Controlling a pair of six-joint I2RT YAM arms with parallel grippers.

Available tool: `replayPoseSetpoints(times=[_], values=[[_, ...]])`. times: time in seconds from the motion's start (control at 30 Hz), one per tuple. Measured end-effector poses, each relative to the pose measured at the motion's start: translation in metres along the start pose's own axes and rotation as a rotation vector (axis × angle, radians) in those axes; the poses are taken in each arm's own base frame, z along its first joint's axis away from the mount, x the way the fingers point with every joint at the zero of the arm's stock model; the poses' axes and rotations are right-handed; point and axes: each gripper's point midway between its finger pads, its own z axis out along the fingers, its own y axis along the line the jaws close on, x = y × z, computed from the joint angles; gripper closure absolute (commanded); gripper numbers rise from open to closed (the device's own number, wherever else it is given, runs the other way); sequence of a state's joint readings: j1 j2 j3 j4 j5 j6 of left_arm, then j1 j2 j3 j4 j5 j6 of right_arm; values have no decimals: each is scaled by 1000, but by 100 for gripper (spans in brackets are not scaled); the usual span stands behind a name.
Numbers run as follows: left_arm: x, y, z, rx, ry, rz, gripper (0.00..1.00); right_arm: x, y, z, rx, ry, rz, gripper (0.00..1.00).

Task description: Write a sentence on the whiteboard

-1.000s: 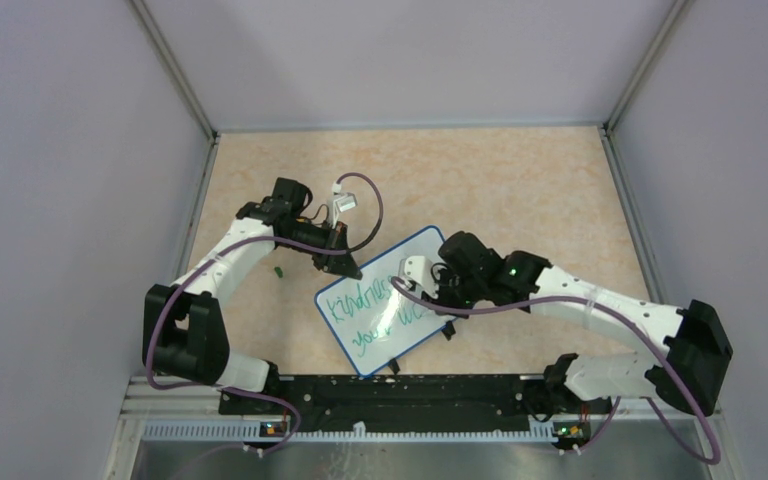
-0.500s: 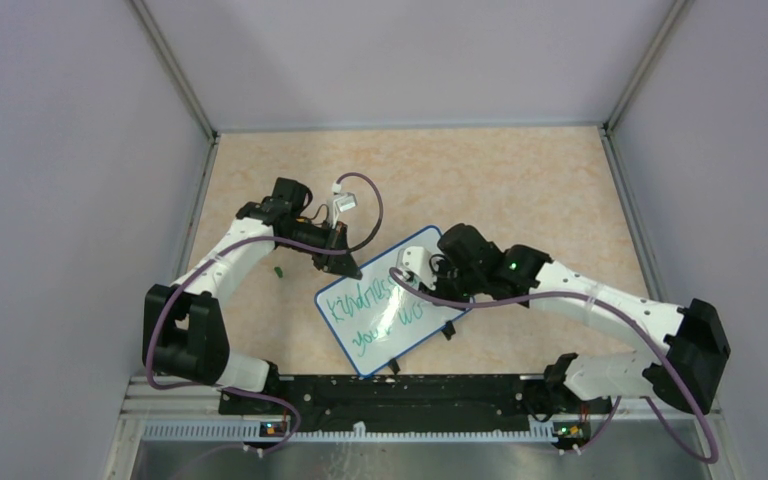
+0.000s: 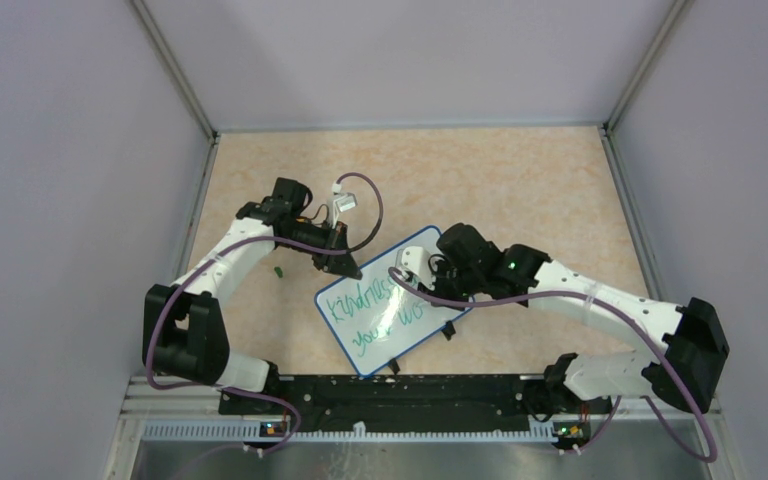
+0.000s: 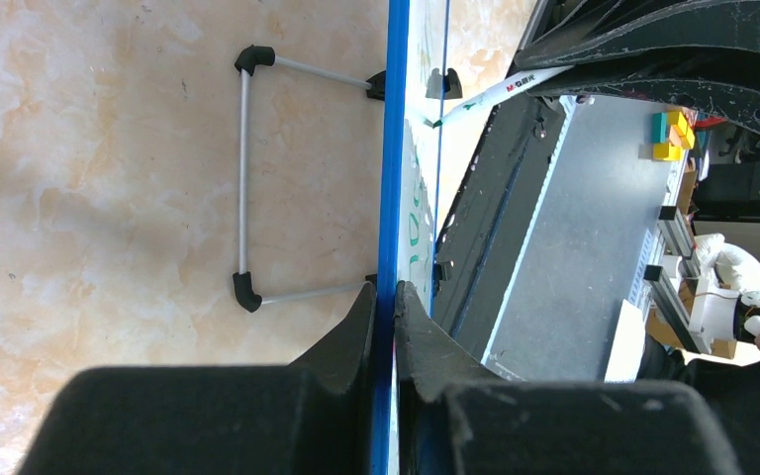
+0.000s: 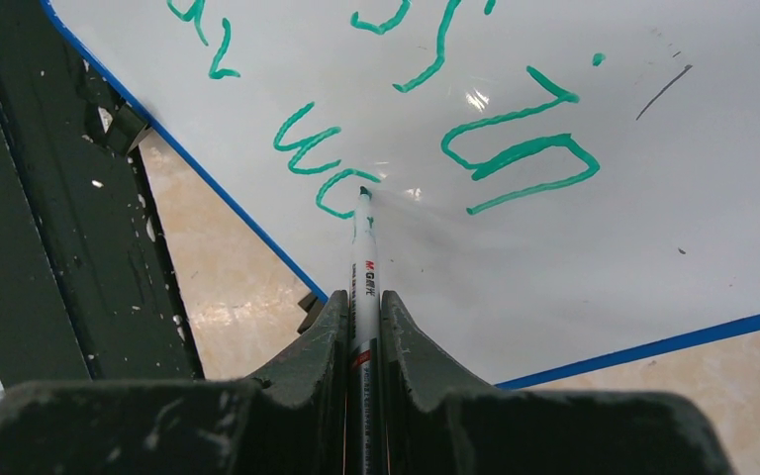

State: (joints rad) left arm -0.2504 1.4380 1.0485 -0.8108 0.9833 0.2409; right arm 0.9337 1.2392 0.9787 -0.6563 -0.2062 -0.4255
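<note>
Since a second ago the left gripper (image 3: 350,268) has not shifted; it is clamped narrow on the blue rim of the whiteboard (image 3: 341,337), one finger each side of the edge in its wrist view (image 4: 384,292); the right gripper (image 3: 422,272) has crept a little towards the left and far side. The whiteboard lies askew on the table (image 3: 520,190) between the two arms, near their bases. The sentence (image 3: 375,310) runs in green across it, the second line reaching "wo". The right gripper (image 5: 361,302) pinches the marker (image 5: 364,247), whose tip touches the board at the fresh curve of the "o" (image 5: 302,148). A small green bit (image 3: 277,270) lies on the table left of the board; a wire stand (image 4: 244,178) shows behind the board; the right arm hides part of the board's far corner. Count: two arms, two grippers, one board, one marker, two lines of script.
</note>
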Motion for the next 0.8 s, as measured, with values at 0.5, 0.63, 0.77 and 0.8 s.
replayPoseSetpoints(times=[0.5, 0.63, 0.77, 0.8], values=[[0, 0, 0, 2, -1, 0, 100, -2, -8, -13, 35, -29, 13, 100], [0, 0, 0, 2, -1, 1, 100, -1, -8, -13, 35, -27, 13, 100], [0, 0, 0, 2, -1, 1, 100, 0, -8, -10, 32, -19, 15, 100], [0, 0, 0, 2, -1, 1, 100, 1, -9, -9, 34, -16, 15, 100]])
